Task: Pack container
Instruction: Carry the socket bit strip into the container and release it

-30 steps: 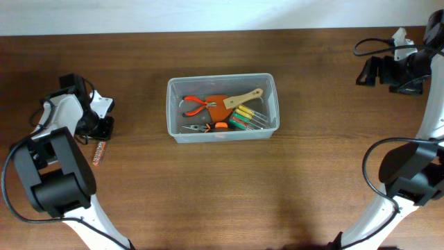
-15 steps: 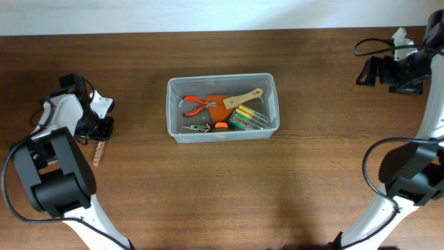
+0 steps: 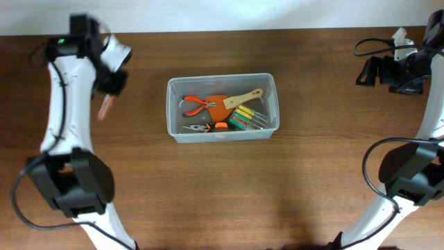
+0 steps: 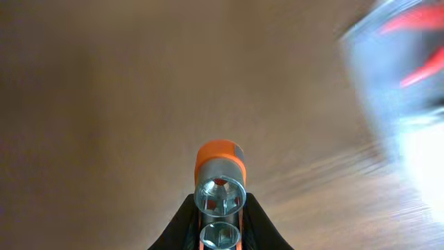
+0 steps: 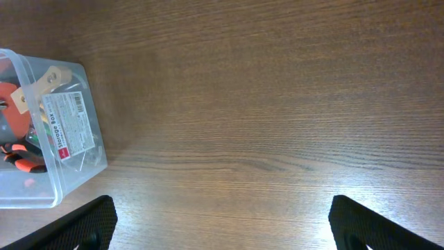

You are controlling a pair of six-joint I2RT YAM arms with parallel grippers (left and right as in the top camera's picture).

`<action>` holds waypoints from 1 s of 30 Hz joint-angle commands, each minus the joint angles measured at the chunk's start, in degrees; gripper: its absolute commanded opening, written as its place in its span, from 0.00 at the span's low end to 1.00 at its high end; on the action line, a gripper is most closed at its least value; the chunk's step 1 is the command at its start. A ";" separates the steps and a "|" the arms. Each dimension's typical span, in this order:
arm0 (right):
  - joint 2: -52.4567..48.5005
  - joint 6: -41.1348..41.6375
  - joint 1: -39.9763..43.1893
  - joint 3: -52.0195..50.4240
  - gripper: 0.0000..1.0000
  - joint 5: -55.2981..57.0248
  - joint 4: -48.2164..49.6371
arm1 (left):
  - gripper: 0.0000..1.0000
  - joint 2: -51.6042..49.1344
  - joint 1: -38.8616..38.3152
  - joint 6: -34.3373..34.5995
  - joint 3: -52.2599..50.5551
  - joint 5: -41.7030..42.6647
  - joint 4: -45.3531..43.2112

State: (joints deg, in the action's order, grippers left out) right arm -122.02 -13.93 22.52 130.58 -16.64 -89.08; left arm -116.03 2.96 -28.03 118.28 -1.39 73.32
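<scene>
Packing looks well along: the container (image 3: 222,135) sits in the middle of the tabletop (image 3: 222,194) and already holds red-handled pliers (image 3: 196,104), a wooden-handled tool (image 3: 244,97) and green and yellow screwdrivers (image 3: 247,119); one piece is outside it, an orange-collared metal tool (image 4: 220,182), clamped in the left pincer (image 4: 220,232) and held in the air to the left of the tub; the wrist view is smeared, so it may be a socket driver; it has yet to go over the rim and be let go; the right pincer (image 3: 371,71) hangs spread and empty at the far right, well apart; nothing lies between tool and container.
</scene>
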 commanded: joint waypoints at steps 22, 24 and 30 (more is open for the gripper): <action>-0.24 -0.13 0.00 -0.31 0.98 -0.74 0.09 | 0.10 -15.34 -31.41 -33.16 1.01 -2.32 -1.55; -0.24 -0.13 0.00 -0.31 0.98 -0.74 0.09 | 0.24 -16.48 -31.41 -33.16 1.01 -3.06 -1.84; -0.24 -0.13 0.00 -0.31 0.98 -0.74 0.09 | 0.99 -16.46 -31.47 -23.21 3.65 -6.36 -3.39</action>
State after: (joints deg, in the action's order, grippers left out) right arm -122.02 -13.91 22.52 130.58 -16.64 -89.08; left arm -133.73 -28.75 -57.80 119.31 -4.62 70.26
